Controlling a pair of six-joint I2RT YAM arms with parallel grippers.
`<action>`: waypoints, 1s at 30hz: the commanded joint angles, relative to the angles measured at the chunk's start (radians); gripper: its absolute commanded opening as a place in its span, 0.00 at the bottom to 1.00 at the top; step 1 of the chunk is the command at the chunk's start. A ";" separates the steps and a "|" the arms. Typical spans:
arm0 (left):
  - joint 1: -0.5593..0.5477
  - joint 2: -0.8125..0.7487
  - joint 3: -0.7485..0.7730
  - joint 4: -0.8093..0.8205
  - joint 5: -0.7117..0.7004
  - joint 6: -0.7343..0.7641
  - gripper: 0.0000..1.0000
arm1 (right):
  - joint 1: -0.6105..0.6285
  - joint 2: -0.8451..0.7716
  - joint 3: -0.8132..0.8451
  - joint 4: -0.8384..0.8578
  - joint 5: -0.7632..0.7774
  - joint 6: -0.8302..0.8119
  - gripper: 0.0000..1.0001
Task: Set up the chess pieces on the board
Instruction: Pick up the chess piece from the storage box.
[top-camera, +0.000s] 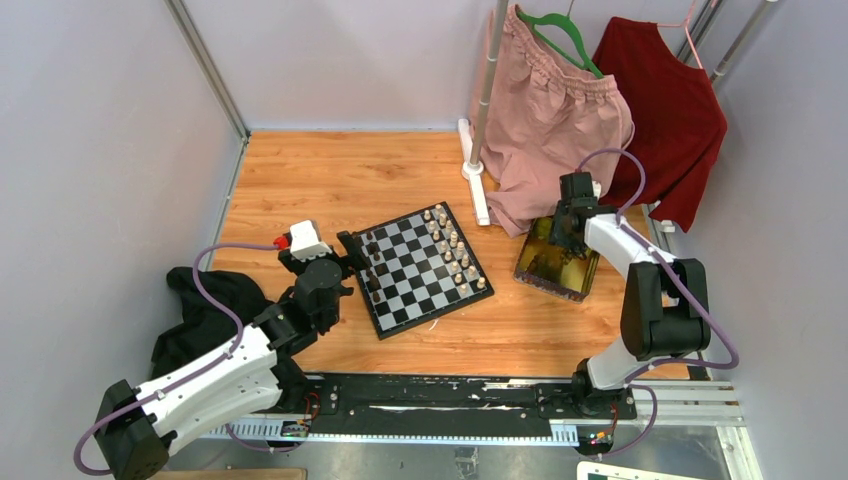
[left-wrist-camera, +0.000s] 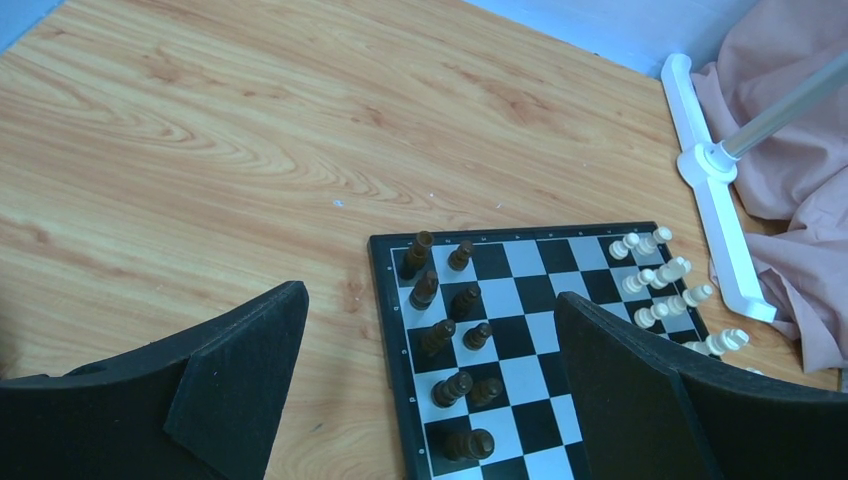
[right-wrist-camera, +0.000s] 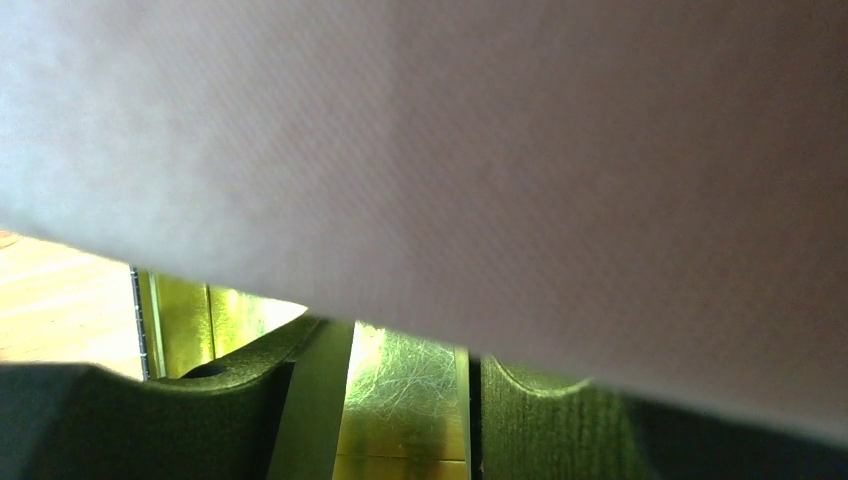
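Chess pieces (left-wrist-camera: 455, 330) stand in two files along the board's (left-wrist-camera: 535, 292) left edge, just ahead of and between the left fingers (left-wrist-camera: 230, 380), which are spread wide and empty. The right fingers (right-wrist-camera: 560, 420) hover part-open over the tray (right-wrist-camera: 400, 390), well right of the board, gripping nothing visible.

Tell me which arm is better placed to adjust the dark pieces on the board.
Left. The left gripper hovers open beside the dark pieces on the board; the right gripper is away over the gold tray.
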 joint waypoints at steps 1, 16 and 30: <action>-0.001 -0.012 0.003 0.039 -0.013 -0.008 1.00 | -0.022 -0.020 -0.021 -0.001 0.025 0.020 0.45; -0.001 -0.013 -0.011 0.048 -0.014 -0.014 1.00 | -0.048 0.040 -0.017 0.032 -0.008 0.023 0.43; -0.001 -0.009 -0.026 0.059 -0.022 -0.015 1.00 | -0.057 0.090 -0.016 0.052 -0.028 0.029 0.24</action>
